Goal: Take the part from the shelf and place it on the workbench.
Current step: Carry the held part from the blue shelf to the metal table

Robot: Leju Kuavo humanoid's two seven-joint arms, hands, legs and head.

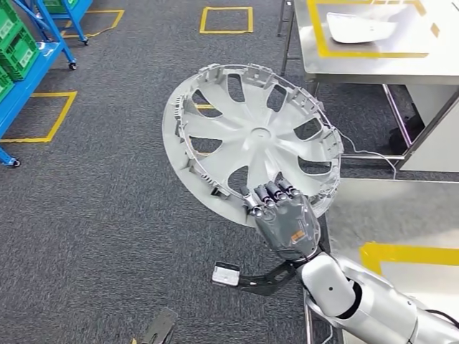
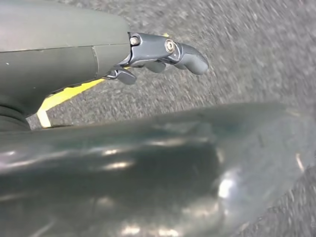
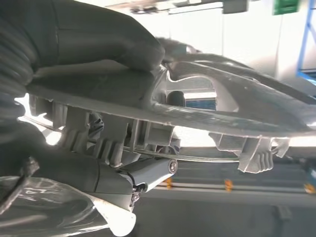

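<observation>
My right hand [image 1: 285, 218] grips the wheel cover [image 1: 252, 136] at its near rim, fingers [image 1: 269, 192] curled over the inner face and the thumb [image 3: 111, 42] pressed against the other side, as the right wrist view shows. Holding it by the edge like this leaves the whole disc standing out ahead of me, tilted, ribbed back side up, over the grey carpet [image 1: 108, 201]. I judge that a rim grip suits setting it down flat afterwards, though the weight hangs far from my fingers and it could sag or slip.

My left hand [image 2: 156, 52] hangs low over the carpet, holding nothing, its fingers loosely bent.

Just beside my right arm is the corner of a steel table [image 1: 389, 215] with a yellow tape line [image 1: 411, 253]; this looks the nearest spot to put the cover down. Farther off stands a second steel workbench [image 1: 438, 57], with a yellow taped frame and a white tray [image 1: 360, 29] lying within it. Its legs and a trailing cable [image 1: 368, 153] lie between, so the cover's far edge must clear them. To my left, well apart, is a blue shelf [image 1: 32, 72] with green crates [image 1: 16, 46].
</observation>
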